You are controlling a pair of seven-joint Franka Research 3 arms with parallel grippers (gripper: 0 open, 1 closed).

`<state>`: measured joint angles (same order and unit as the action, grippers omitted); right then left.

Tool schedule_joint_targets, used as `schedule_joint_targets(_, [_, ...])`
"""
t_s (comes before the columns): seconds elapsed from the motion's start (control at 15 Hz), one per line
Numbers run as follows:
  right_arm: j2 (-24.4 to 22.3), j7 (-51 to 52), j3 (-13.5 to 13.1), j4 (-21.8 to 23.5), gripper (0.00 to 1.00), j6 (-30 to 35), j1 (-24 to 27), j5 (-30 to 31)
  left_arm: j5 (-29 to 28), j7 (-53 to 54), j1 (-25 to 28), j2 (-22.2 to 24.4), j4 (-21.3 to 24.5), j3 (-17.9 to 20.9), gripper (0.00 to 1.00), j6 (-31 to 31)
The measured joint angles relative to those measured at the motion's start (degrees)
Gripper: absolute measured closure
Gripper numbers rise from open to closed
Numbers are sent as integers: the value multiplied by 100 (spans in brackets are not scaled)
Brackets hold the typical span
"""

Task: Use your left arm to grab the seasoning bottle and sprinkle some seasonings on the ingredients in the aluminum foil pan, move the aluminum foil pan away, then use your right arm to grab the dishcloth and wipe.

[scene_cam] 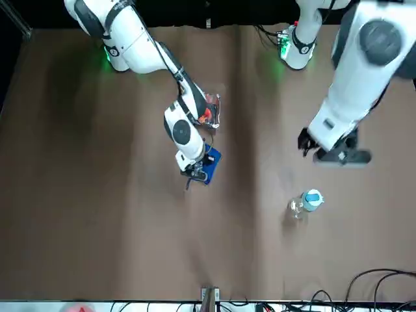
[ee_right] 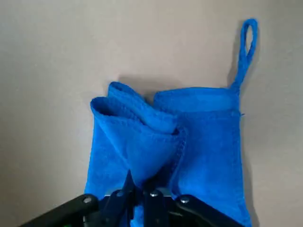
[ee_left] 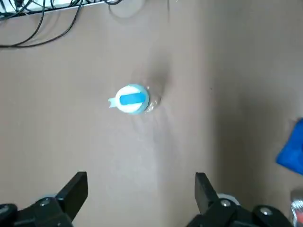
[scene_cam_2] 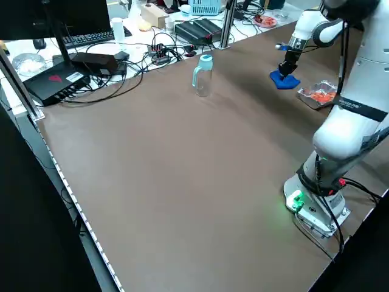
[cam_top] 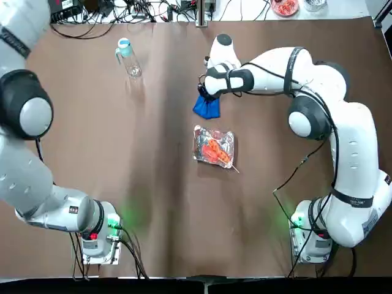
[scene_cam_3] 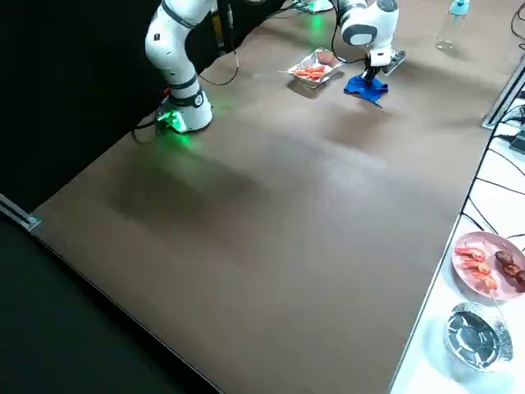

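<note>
Overhead, right gripper (ee_right: 138, 185) clamped on blue dishcloth (cam_top: 207, 108), aluminum foil pan (cam_top: 198, 152) of ingredients (cam_top: 215, 149) at cloth's six o'clock, seasoning bottle (cam_top: 130, 59) at its ten, left gripper (ee_left: 141, 180) fingers apart, front-view one o'clock from bottle

Brown tabletop (cam_top: 165, 239) lies open between the bottle (cam_top: 129, 58) and the foil pan (cam_top: 214, 147).

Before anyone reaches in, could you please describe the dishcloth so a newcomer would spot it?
On the brown table, beyond the foil pan as the robot sees it, the right gripper pinches the dishcloth. It alone is solid bright blue, bunched, with a hanging loop.
</note>
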<state>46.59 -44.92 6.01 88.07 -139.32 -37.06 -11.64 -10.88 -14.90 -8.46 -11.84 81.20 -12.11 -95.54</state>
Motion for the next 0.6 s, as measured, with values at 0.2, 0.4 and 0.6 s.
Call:
schedule_joint_targets(0.2, [62,-2,-78,-80,90,-13,24,0,293,479,-18,500,17,303,0,594])
schedule_joint_targets(0.4, [62,13,-154,-91,90,63,333,0,583,700,102,781,68,373,0,988])
schedule_joint_targets(0.6, [58,63,-154,-162,90,432,752,55,667,716,247,811,122,370,0,1005])
